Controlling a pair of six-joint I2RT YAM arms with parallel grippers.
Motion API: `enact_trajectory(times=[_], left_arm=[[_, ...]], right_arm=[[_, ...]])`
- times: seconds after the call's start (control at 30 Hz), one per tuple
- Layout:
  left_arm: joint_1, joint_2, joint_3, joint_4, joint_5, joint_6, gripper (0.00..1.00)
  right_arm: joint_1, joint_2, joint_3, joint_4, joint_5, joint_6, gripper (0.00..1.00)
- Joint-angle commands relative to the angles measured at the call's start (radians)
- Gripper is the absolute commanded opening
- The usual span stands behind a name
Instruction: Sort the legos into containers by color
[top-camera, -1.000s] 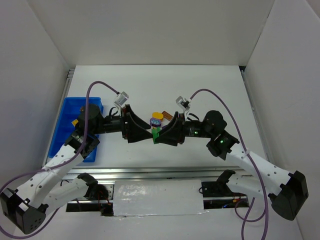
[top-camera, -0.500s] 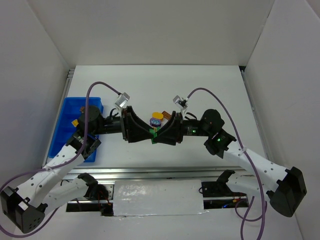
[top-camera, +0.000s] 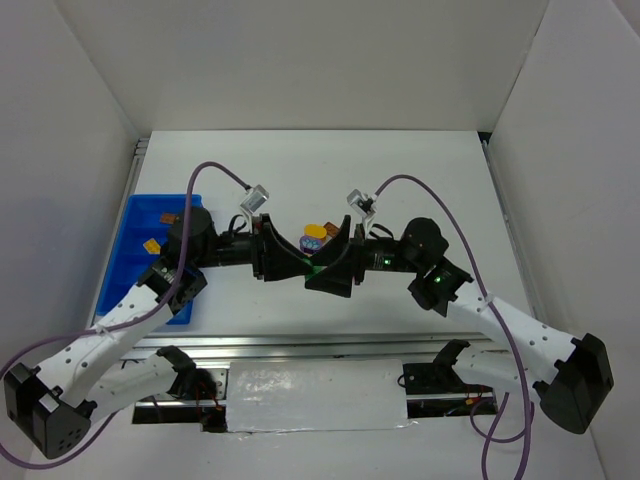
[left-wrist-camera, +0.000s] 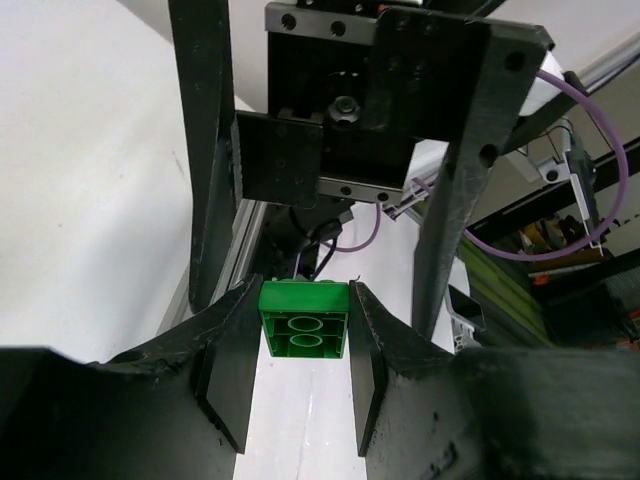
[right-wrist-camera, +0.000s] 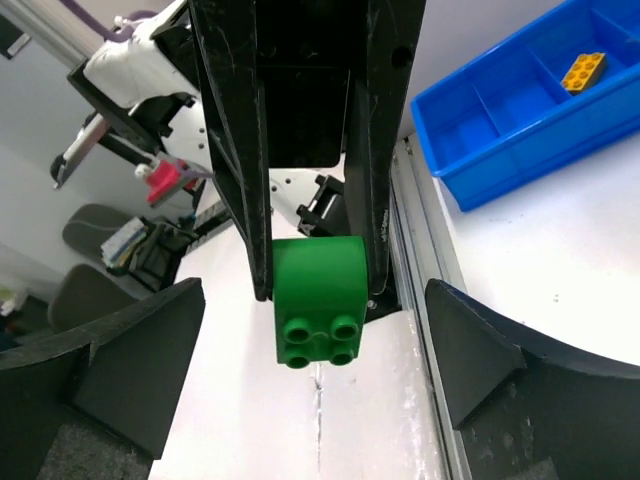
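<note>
Inside blue tray (right-wrist-camera: 480, 190), yellow lego (right-wrist-camera: 583, 70)

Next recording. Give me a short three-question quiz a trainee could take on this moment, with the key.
1. True or false: the right arm's fingers are closed on the green lego.
2. In the right wrist view, the brick lying in the blue tray is: A purple, B yellow, C green.
3. Which arm's fingers clamp the green lego?
Key: 1 false, they stand wide apart on either side of it; 2 B; 3 the left arm's fingers.
</note>
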Motion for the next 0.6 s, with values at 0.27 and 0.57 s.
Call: enact_trajectory(times=[0.27,0.57], left_arm=[[0.127,-0.040,0.168,-0.324,-0.331,0.116,0.00],[0.811,0.068,0.138,-0.657,-0.633,0.026,0.00]], right_arm=[[-0.014,-0.084,-0.028,-0.097,0.173,-0.103,1.00],[-0.076,-0.145,-0.042,-0.276,0.371,-0.134,1.00]])
